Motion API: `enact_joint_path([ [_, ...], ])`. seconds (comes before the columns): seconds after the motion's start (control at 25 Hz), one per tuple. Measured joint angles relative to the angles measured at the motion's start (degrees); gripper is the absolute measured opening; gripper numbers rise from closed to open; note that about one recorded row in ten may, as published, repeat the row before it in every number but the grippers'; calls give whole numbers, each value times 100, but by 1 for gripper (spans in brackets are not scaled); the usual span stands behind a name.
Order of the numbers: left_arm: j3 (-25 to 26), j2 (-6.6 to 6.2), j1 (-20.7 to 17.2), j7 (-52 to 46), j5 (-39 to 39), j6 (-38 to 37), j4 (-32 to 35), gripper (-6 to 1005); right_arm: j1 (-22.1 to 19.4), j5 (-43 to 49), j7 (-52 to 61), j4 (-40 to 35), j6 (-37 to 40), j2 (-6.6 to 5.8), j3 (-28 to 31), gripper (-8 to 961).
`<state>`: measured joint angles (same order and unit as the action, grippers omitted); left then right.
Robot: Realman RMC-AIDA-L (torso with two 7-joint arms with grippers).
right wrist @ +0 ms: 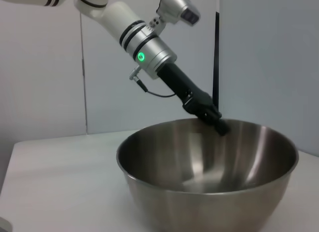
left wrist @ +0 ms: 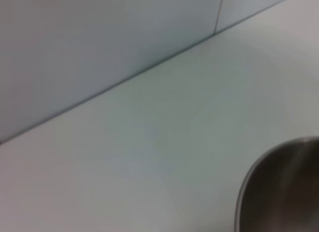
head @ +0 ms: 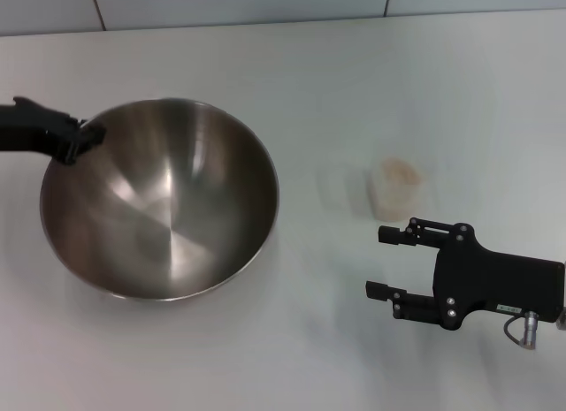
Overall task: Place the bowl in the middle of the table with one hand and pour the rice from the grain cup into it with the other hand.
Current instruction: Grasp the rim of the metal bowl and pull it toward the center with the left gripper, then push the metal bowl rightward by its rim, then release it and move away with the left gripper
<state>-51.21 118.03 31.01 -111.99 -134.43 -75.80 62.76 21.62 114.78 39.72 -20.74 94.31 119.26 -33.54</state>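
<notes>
Left end effector clamped on shiny steel bowl rim; right end effector fingers apart near translucent grain cup.

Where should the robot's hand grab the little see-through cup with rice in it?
Probably around the grain cup's body, from the near side. It stands upright on the table, and the open right hand is already near it. Its handle is too faint to place, so the round wall is safer. The left hand is on the bowl's rim.

The small translucent plastic grain cup is faint, its off-white rice indistinct; the left wrist view crops the shiny round steel bowl.
</notes>
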Motion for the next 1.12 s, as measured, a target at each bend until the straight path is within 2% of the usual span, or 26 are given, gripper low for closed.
enact_joint_path([
  [0.24, 203, 3, 241, -44, 7, -292, 68, 52, -15, 0, 0, 0, 1, 0, -8, 684],
  [0.56, 168, 39, 573, -117, 23, -465, 171, 42, -33, 2, 0, 0, 41, -10, -5, 684],
  [1.12, -362, 70, 1268, -118, 59, -252, -376, 42, -21, 5, 0, -1, 79, -16, -3, 684],
])
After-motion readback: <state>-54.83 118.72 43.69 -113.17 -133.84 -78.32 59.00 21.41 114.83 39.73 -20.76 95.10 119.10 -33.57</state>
